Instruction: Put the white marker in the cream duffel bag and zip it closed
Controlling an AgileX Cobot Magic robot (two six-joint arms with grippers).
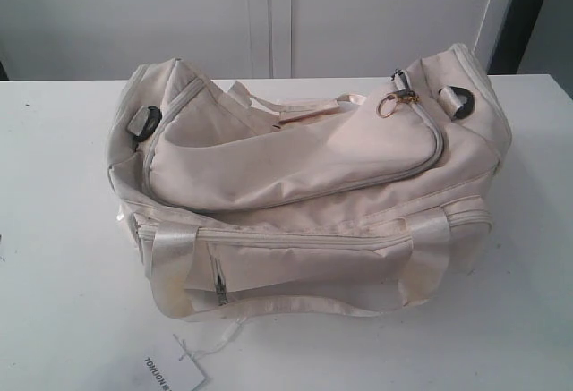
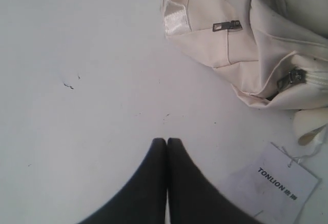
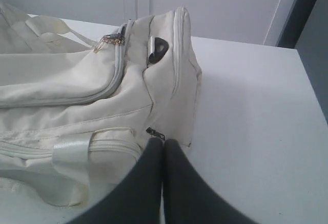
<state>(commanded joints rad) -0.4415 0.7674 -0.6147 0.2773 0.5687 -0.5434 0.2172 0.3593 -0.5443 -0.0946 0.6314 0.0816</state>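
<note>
**Cream duffel zipped on the worktop, both tools shut and empty**

The cream duffel bag (image 1: 304, 185) lies on the white worktop (image 1: 63, 257), its top zipper drawn round with the gold ring pull (image 1: 389, 105) near the right end; the white marker is nowhere visible; the TONLION paper tag (image 2: 279, 185) lies just beside the bag's front; the left tool (image 2: 167, 141) hovers over bare worktop, fingers pressed together, holding nothing; the right tool (image 3: 164, 142) is likewise closed and empty, near the bag's end.
</note>
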